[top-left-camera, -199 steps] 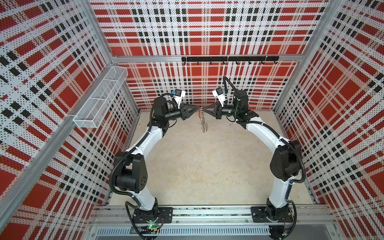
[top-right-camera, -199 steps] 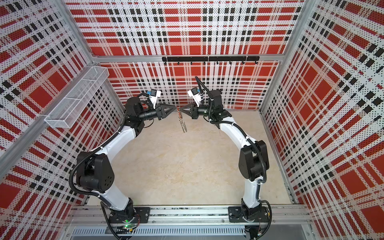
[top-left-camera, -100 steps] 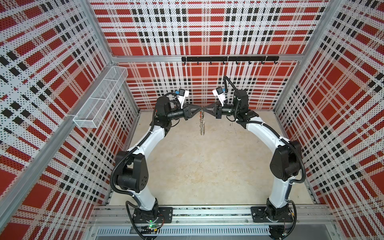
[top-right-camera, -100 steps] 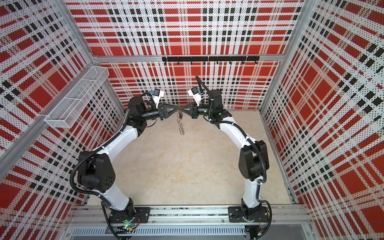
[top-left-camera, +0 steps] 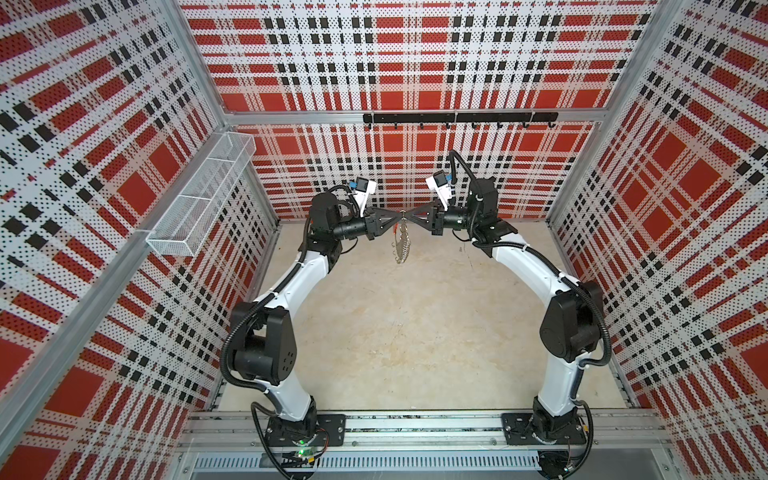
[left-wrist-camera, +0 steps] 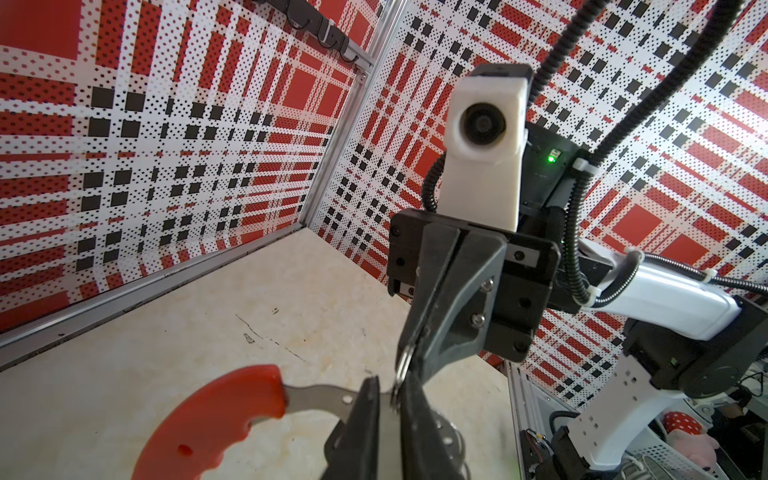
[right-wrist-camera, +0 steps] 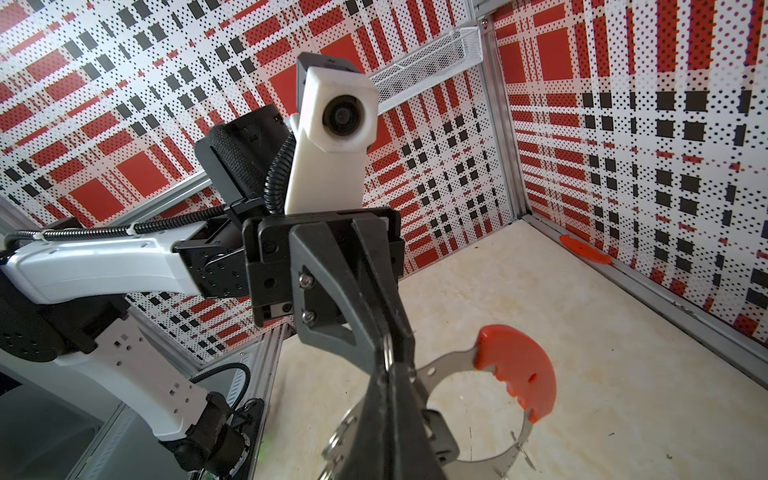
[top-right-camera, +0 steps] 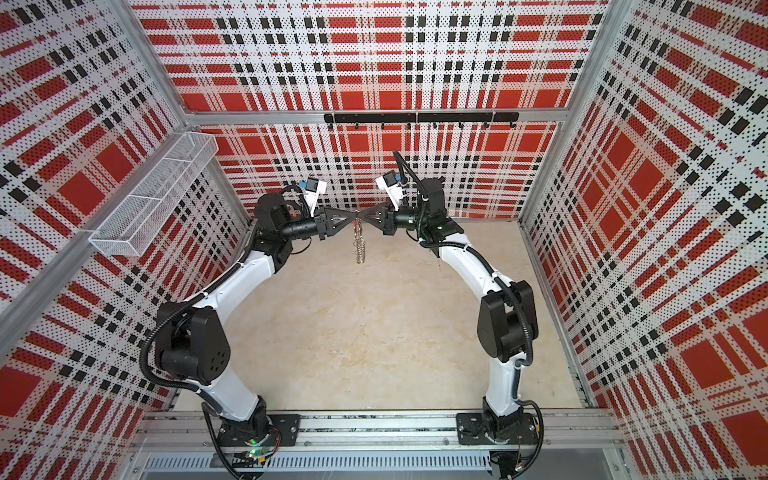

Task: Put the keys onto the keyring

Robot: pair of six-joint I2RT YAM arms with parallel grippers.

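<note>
Looks roughly midway, judging by the grasp. Done so far, it seems: pick-up and a two-sided hold. Lifted well clear of the tabletop [top-left-camera: 415, 332], with the keyring [top-left-camera: 401, 245] dangling under the tip-to-tip meeting point of left gripper [top-left-camera: 397, 215] and right gripper [top-left-camera: 409, 215], near the back wall. Not shown as threaded yet; probably left to do: working the keys [right-wrist-camera: 442, 432] onto a split ring [left-wrist-camera: 402, 365], then letting go. In both top views, nothing beyond a hanging silvery cluster, too small for picking out the keys or for telling how the fingers stand. In the left wrist view, far more: right fingers [left-wrist-camera: 432, 340] pressed together on the rim of that split ring, left fingers [left-wrist-camera: 365, 415] a narrow slit apart with thin metal between, apparently pinching the same ring at its junction with the grey band [left-wrist-camera: 316, 401] beside the red segment [left-wrist-camera: 216, 419]. In the right wrist view, the same double pinch from the opposite side, plus a small black tag [right-wrist-camera: 442, 432] just beside the band, behind the right fingers, likely part of the keys; cannot tell whether hooked on already. Also there alone: a small red piece [right-wrist-camera: 586, 251] lying at the foot of a wall.
</note>
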